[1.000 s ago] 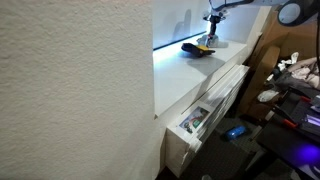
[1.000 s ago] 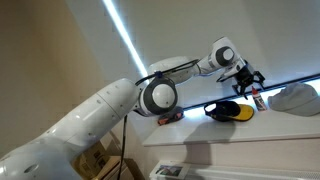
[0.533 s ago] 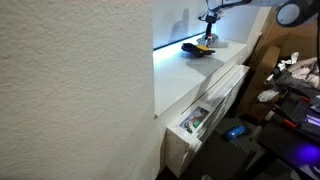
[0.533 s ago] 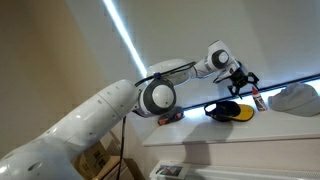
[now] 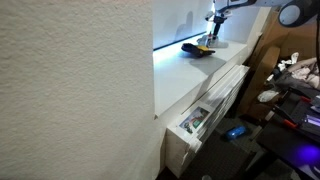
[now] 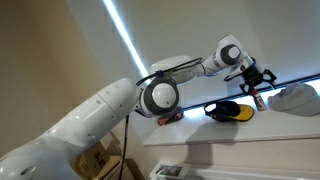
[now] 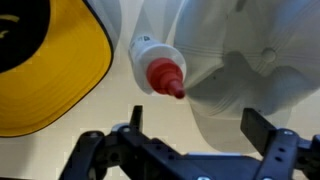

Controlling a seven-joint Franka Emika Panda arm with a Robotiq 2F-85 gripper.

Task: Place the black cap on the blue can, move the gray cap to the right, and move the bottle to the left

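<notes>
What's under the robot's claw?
A red-tipped bottle, between the yellow-brimmed black cap and the gray cap. The claw is open. Whatever sits beneath either cap is covered.

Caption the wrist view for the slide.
Open gripper facing red-tipped bottle between black cap and gray cap.

an exterior view looks from far off, past a textured wall (image 5: pixel 75 90), toward the shelf (image 5: pixel 195 62). an exterior view sits close behind the arm (image 6: pixel 150 95), facing along it. the wrist view looks straight down from close. all three show the black cap (image 6: pixel 228 110).
</notes>
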